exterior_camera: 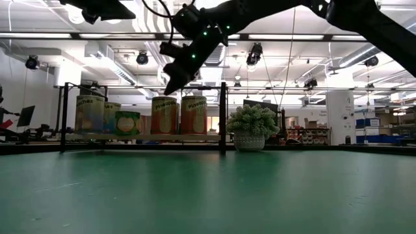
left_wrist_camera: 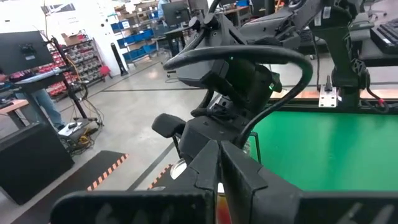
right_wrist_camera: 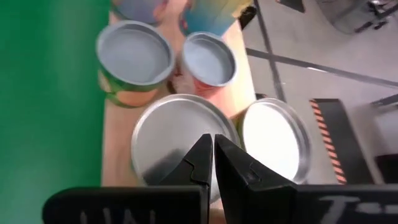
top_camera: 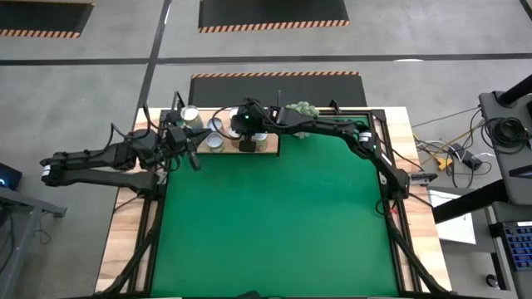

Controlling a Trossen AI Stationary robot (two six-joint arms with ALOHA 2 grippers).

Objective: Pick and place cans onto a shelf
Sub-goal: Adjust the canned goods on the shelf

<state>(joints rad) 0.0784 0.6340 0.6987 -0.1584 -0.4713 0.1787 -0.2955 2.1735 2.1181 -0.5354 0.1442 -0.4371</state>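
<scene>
My right gripper (right_wrist_camera: pixel 211 158) hangs over the shelf (right_wrist_camera: pixel 112 155), fingers pinched together on nothing, right above the cans (right_wrist_camera: pixel 180 140) already standing there; my left gripper (left_wrist_camera: pixel 217 165) waits beside the shelf's left end, also closed and empty. The cans sit close-packed on the shelf, beside the plant (exterior_camera: pixel 252 127). I'd judge the placing nearly done, so the thing to do well is the exit: lift straight up off the shelf before swinging away, keeping my closed tips clear of the lids so no can gets tipped.
</scene>
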